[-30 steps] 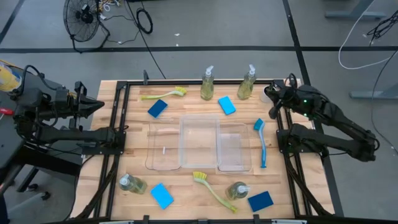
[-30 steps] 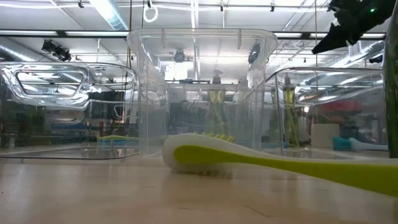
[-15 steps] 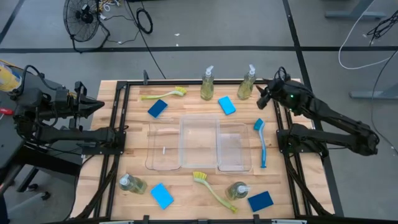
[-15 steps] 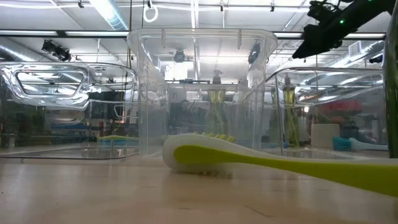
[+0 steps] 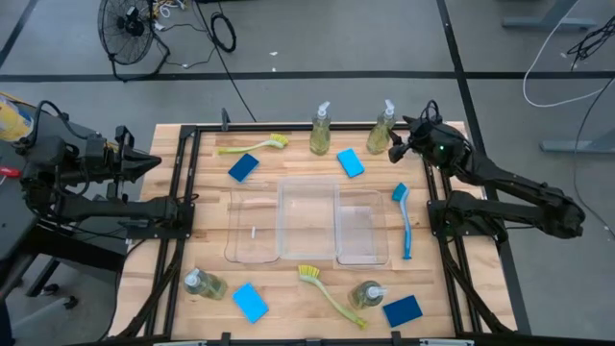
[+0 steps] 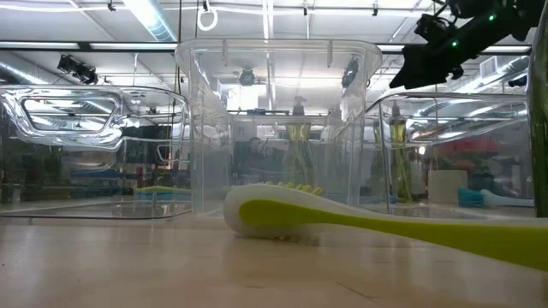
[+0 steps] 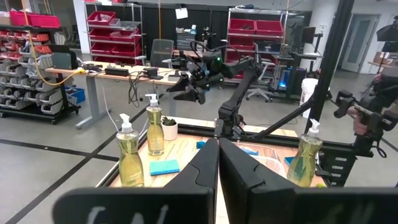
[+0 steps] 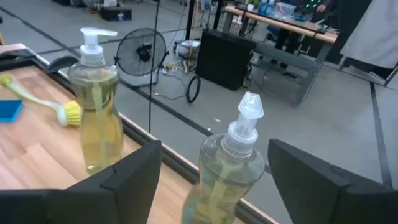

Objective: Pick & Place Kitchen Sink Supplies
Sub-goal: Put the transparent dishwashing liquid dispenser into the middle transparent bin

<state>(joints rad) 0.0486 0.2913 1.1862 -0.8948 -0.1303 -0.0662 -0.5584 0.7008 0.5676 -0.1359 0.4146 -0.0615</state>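
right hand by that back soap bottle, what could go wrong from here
1. The right hand is open with the soap bottle just ahead of its fingers. The bottle is tall and narrow, so an off-centre approach or close could tip it.
2. The second bottle and a blue sponge are close by; a wide swing might knock them.
3. The clear trays are see-through, so a lowered bottle might catch a rim.
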